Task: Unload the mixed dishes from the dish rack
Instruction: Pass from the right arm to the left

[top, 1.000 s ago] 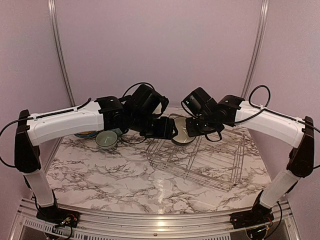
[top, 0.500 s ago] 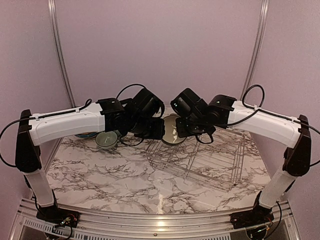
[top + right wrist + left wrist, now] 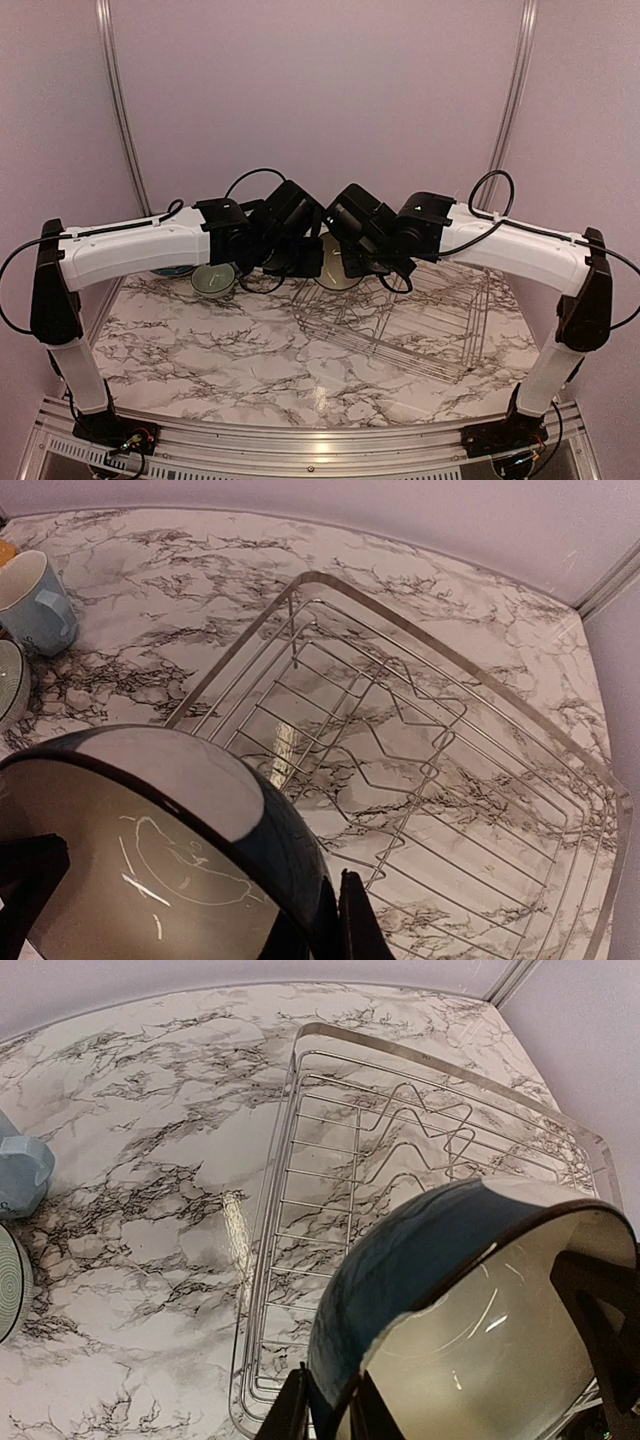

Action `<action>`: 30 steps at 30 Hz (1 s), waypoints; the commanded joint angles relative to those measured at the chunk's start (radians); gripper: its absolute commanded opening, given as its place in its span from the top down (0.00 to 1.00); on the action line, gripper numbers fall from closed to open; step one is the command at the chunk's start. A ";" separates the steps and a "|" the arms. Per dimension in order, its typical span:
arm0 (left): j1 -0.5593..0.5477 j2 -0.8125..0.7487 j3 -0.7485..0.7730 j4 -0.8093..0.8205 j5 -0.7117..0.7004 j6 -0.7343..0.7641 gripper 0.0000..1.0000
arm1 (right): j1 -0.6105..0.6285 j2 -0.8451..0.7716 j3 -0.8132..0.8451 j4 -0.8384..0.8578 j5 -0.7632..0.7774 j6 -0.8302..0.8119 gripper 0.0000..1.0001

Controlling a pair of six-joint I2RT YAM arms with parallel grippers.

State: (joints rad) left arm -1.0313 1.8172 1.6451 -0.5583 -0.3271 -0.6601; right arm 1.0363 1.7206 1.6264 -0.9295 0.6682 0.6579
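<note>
A dark-and-white bowl [image 3: 332,266] hangs in the air above the left end of the dish rack [image 3: 400,312], and both grippers grip it. In the left wrist view my left gripper [image 3: 328,1415] pinches the near rim of the bowl [image 3: 470,1310], one finger on each side. The right gripper [image 3: 338,925] is shut on the opposite rim of the bowl [image 3: 150,830]. The wire dish rack [image 3: 400,1150] [image 3: 430,750] below holds no dishes. In the top view the left gripper [image 3: 313,262] and right gripper [image 3: 352,262] meet at the bowl.
A light blue mug [image 3: 20,1175] [image 3: 35,600] and a second small bowl [image 3: 213,278] [image 3: 8,1280] stand on the marble table left of the rack. A blue plate edge [image 3: 170,270] shows under the left arm. The purple back wall is close behind.
The right arm carried the bowl leftward toward the left gripper. The left gripper's fingers closed onto the bowl's rim.
</note>
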 commanded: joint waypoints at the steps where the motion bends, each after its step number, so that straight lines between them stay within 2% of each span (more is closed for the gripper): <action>1: 0.002 -0.015 -0.027 -0.025 -0.049 0.029 0.98 | 0.037 -0.011 0.068 0.060 0.029 0.025 1.00; 6: 0.002 -0.031 -0.048 -0.021 -0.112 0.017 1.00 | 0.050 -0.014 0.061 0.105 0.025 0.037 1.00; 11: 0.002 -0.062 -0.082 -0.008 -0.182 -0.004 1.00 | 0.049 -0.011 0.054 0.136 0.021 0.040 0.93; 16: 0.002 -0.056 -0.076 -0.022 -0.233 -0.056 1.00 | 0.050 -0.001 0.051 0.187 0.026 0.029 0.90; 23: 0.002 -0.043 -0.072 -0.034 -0.266 -0.084 1.00 | 0.050 0.017 0.062 0.212 0.010 0.013 0.59; 27: 0.002 -0.069 -0.110 0.015 -0.267 -0.067 1.00 | 0.051 0.006 0.066 0.202 0.009 0.014 0.48; 30: 0.006 -0.075 -0.117 0.015 -0.278 -0.068 1.00 | 0.050 -0.037 0.056 0.250 -0.057 -0.022 0.36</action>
State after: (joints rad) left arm -1.0248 1.7638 1.5326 -0.5739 -0.5568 -0.7200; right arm 1.0740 1.7245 1.6569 -0.7403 0.6708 0.6693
